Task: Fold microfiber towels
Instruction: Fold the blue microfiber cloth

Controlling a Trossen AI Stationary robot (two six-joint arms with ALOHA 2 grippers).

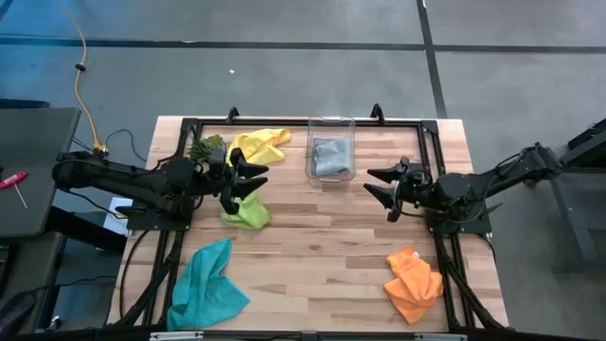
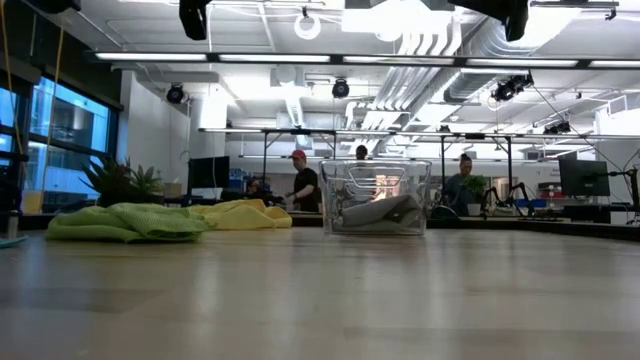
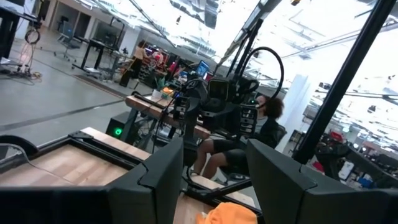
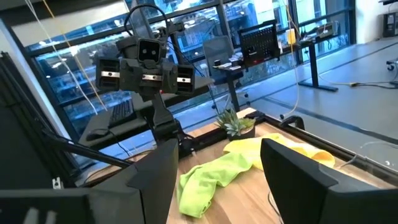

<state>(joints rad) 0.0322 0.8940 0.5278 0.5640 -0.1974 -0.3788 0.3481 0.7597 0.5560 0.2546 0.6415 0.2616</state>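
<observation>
A lime green towel [image 1: 247,210] lies crumpled on the table at the left, also in the right wrist view [image 4: 211,176]. A yellow towel [image 1: 259,144] lies behind it. A teal towel [image 1: 206,286] lies near left, an orange towel [image 1: 414,284] near right. A grey towel [image 1: 330,156] lies inside the clear box [image 1: 331,124]. My left gripper [image 1: 254,176] is open, raised over the lime green towel's far edge. My right gripper [image 1: 377,182] is open and empty, raised right of the table's middle.
A small leafy clump [image 1: 206,149] sits at the far left beside the yellow towel. A black frame [image 1: 284,121] runs along the table's far and side edges. Bare wood [image 1: 322,246] lies between the towels in the middle and near part.
</observation>
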